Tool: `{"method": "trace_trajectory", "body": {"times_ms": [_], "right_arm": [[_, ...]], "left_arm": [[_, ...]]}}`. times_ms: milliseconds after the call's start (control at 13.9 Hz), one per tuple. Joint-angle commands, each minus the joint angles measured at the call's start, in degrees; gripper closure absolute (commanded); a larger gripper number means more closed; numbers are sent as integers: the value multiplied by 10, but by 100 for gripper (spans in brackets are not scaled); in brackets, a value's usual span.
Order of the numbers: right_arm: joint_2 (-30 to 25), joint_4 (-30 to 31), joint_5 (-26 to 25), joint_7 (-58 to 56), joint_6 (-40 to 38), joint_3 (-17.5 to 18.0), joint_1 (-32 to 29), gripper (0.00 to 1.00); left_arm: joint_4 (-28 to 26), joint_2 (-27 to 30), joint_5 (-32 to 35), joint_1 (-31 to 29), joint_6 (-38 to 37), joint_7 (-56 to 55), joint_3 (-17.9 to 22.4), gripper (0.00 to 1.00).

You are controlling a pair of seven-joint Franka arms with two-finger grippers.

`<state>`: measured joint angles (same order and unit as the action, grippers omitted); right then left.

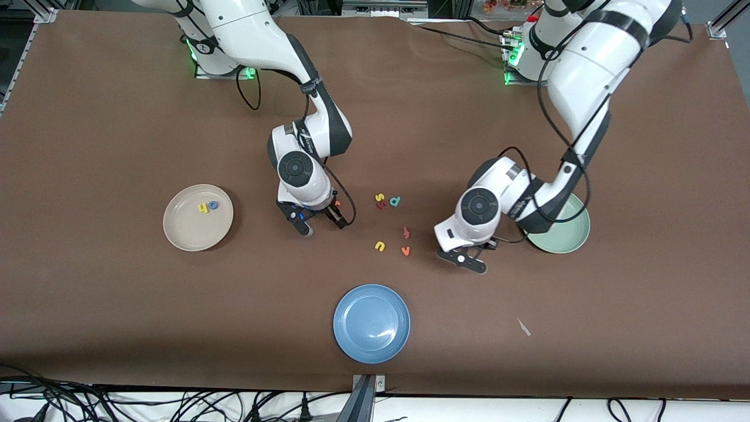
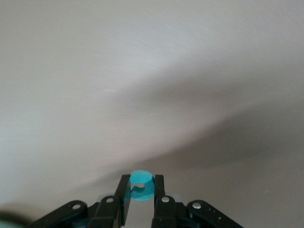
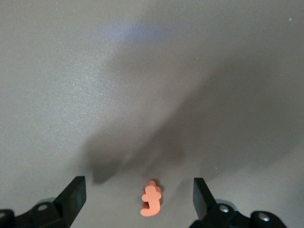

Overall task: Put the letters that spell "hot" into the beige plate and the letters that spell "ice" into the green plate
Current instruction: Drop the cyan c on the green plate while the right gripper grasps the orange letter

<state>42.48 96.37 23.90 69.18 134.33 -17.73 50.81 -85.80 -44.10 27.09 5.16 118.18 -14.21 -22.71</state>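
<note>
Front view, plates: the beige plate lies toward the right arm's end of the tabletop with the yellow h and blue o already in it; the green plate lies toward the left arm's end, partly under the left arm; a blue plate sits nearest the camera.
Front view, loose letters: a small cluster lies between the two grippers, among them a teal d, a yellow u and an orange v.
Front view, grippers: the right gripper is low over the tabletop between the beige plate and the cluster; the left gripper is low over the tabletop, between the cluster and the green plate.
Left wrist view: the left gripper's fingers are clenched on a teal c, with bare tabletop around it.
Right wrist view: the right gripper's fingers stand spread wide, and an orange t lies flat on the tabletop between them, touching neither.
Step in hand: the c has just been pinched for "ice"; the t is lined up for "hot".
Next move: the left arm needs to lift and carry the c over the green plate, then release; the right arm needs to pinch the t, which is thin and may slip.
</note>
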Motion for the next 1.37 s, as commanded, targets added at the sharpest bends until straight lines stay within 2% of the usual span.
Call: {"method": "trace_trajectory", "body": {"times_ms": [0, 144, 288, 431, 575, 647, 791, 935, 1078, 1222, 1294], "right_arm": [[10, -8, 12, 10, 1, -3, 15, 2], [10, -7, 12, 16, 3, -3, 21, 4], [10, 2, 12, 16, 9, -3, 24, 6], [9, 12, 11, 4, 10, -3, 25, 18], [7, 17, 11, -1, 21, -3, 25, 29], [6, 18, 11, -9, 21, -3, 25, 38], [4, 18, 11, -17, 19, -3, 25, 52], [4, 18, 11, -19, 19, -3, 25, 67], [4, 18, 12, -26, 19, -3, 25, 82], [4, 17, 12, -26, 19, -4, 24, 96], [4, 16, 12, -26, 18, -4, 24, 100]], "left_arm": [[-15, 59, 7, -66, -29, 81, -7, 100], [-20, 83, 3, -109, -79, 157, -7, 100], [-57, 108, -3, -152, -107, 195, -8, 100], [-124, 128, -14, -195, -84, 201, -16, 100], [-208, 153, -14, -219, -10, 195, -30, 100], [-227, 156, -14, -230, 17, 195, -30, 91], [-222, 156, -14, -236, 17, 203, -30, 1], [-199, 161, -15, -235, 3, 202, -34, 0], [-184, 187, -24, -236, -28, 200, -65, 0], [-147, 235, -68, -234, -102, 200, -86, 0], [-120, 255, -96, -234, -147, 200, -104, 0]]}}
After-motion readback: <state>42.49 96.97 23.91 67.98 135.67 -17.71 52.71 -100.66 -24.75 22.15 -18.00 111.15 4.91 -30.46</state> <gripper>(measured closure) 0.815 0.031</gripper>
